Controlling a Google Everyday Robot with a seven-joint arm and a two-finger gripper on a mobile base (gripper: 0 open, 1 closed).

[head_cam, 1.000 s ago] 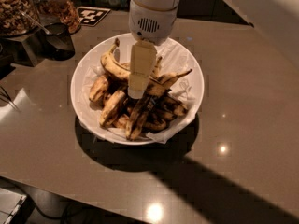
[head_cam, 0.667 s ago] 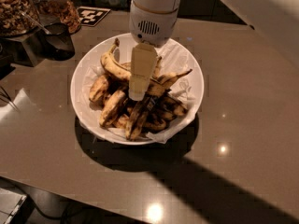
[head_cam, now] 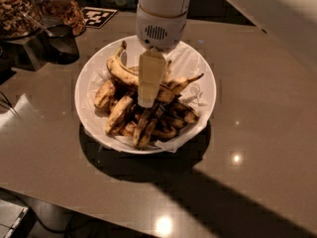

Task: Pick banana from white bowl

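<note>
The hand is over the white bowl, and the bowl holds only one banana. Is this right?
No. The camera view shows several bananas in the white bowl, not one. The hand is indeed over the bowl, above the pile.

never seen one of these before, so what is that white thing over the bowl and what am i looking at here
The white column is a robot arm; its end is a pincer for grasping. It hangs low over the middle of a white bowl, among a pile of speckled bananas. The longest banana lies at the upper left, beside the pincer. The pincer is open and nothing is gripped. One camera looks down on the brown table; jars of nuts stand at the far left.
</note>
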